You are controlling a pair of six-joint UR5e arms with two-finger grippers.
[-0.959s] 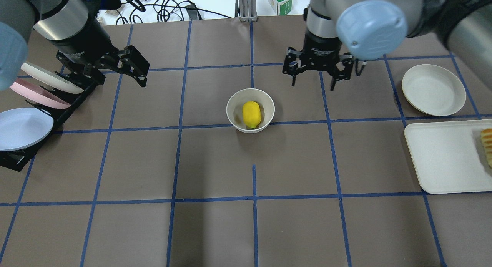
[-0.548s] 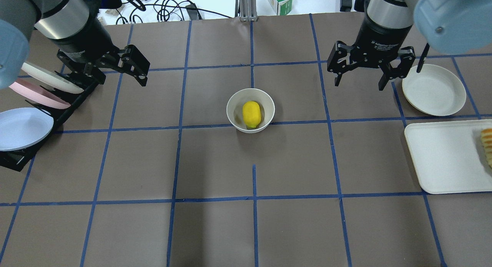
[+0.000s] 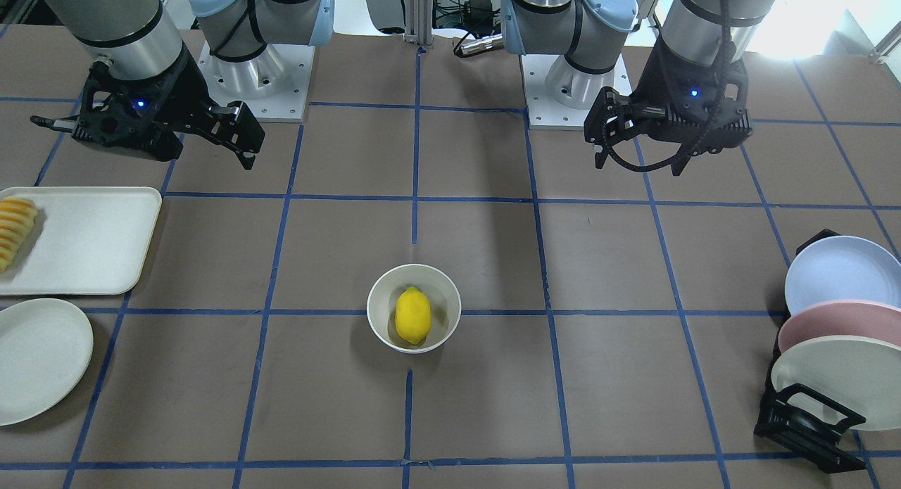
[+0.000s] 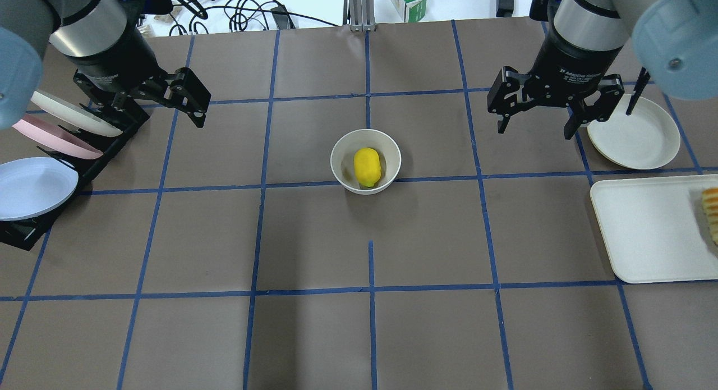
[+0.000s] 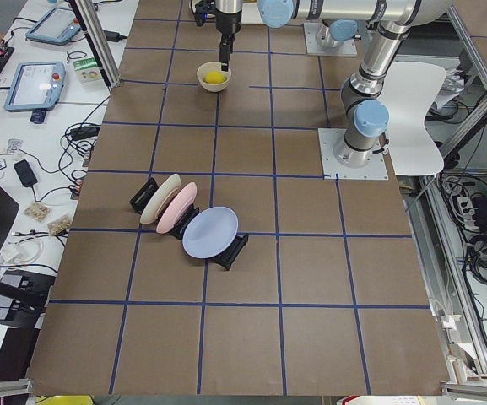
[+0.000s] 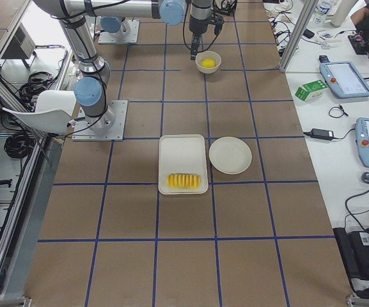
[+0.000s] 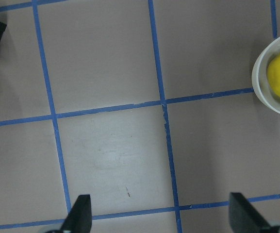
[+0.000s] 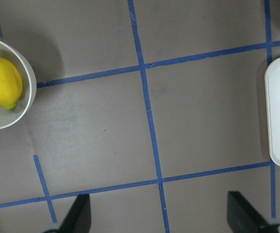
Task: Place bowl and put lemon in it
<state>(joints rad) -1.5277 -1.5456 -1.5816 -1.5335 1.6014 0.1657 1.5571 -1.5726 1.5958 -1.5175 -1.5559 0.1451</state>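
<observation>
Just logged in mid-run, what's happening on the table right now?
The lemon lies inside the bowl, which stands upright near the middle of the table. Neither arm is handling anything. The left tool and the right tool are both open and empty, hanging above the table on either side of the bowl, well apart from it. By how things lie, the job looks done.

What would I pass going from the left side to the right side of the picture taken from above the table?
The blue plate → left gripper, jaws open → bowl holding the lemon → right gripper, jaws open → sliced yellow food at the right edge.
</observation>
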